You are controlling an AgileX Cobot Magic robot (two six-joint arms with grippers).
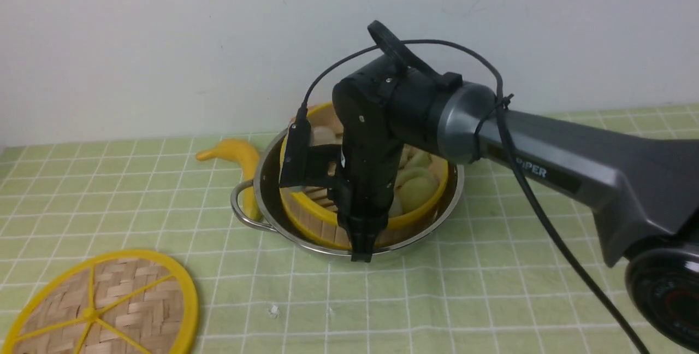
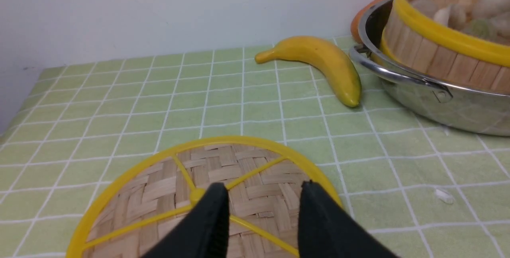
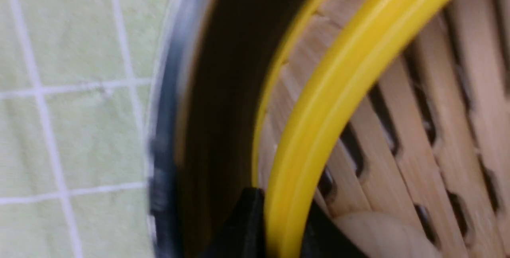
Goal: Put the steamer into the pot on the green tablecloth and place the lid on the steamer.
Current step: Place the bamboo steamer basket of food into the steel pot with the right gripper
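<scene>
The right gripper (image 1: 361, 247) is clamped on the near yellow rim of the steamer (image 2: 430, 57), which sits in the pot (image 2: 458, 110) on the green tablecloth (image 1: 491, 266). The left gripper (image 2: 263, 189), fingers apart, hovers short of the lid (image 1: 125, 299), which lies flat, well apart from the pot.

Green grid cloth (image 1: 491, 288) carries: pot (image 1: 297, 242) centre-far, banana (image 1: 240, 154) just left of it, lid (image 1: 109, 305) flat at near-left, small white scrap (image 1: 272, 310) right of the lid.
</scene>
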